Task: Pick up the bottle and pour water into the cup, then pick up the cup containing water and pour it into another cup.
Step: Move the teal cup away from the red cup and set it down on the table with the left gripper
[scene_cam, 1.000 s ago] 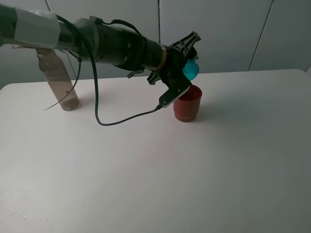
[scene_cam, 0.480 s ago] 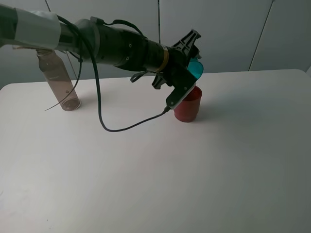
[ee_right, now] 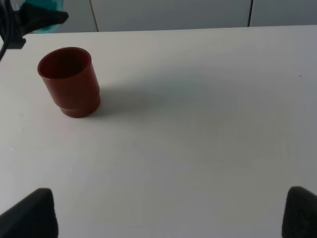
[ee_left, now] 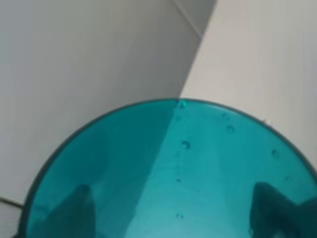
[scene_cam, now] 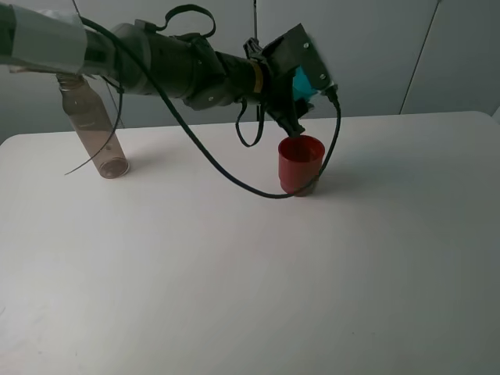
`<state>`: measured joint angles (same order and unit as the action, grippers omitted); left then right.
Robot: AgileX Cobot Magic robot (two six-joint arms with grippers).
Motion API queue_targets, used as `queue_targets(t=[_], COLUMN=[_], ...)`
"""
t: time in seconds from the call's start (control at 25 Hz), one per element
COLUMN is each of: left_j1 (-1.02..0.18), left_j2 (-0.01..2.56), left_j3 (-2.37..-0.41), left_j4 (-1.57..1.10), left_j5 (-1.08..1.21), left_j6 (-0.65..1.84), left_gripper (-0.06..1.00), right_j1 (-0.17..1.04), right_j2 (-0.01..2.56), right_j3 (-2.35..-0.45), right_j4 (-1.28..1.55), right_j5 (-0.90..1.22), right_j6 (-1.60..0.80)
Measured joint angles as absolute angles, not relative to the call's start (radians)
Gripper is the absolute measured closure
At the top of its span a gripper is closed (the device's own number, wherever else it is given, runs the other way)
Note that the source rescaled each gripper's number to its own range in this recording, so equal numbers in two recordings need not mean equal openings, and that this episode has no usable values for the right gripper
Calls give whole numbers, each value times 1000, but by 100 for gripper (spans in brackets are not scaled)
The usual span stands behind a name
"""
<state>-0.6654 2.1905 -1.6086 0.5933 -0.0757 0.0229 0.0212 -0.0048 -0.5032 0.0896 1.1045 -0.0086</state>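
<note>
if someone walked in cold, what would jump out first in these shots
The long black left arm reaching across the table, its claw shut on the teal cup, held above the red cup. That red cup stands upright near the table's middle. Far left, the clear bottle stands alone.

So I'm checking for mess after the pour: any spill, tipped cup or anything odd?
No spill shows on the table. The red cup stands upright. The teal tumbler is tilted in the left gripper above it. The uncapped bottle appears to lean.
</note>
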Motion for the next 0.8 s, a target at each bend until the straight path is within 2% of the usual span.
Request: queue_targets(t=[0.2,0.44,0.8], left_j1=[-600,-511,-373], left_j2=[2158,2107,2105], left_j3=[-1536,-1366,-1087], left_j4=[418,367,366], left_j5=[-143,-318,-744], left_j6=[10,-37,-118], left_gripper=[84,84,84], right_j1=[21,21,21], right_j2=[-5,-5,-5], right_j3=[-503,-503,-503], right_j4=[90,90,90], right_j5=[1104,1104,1104], right_j6=[-10,-10,-10])
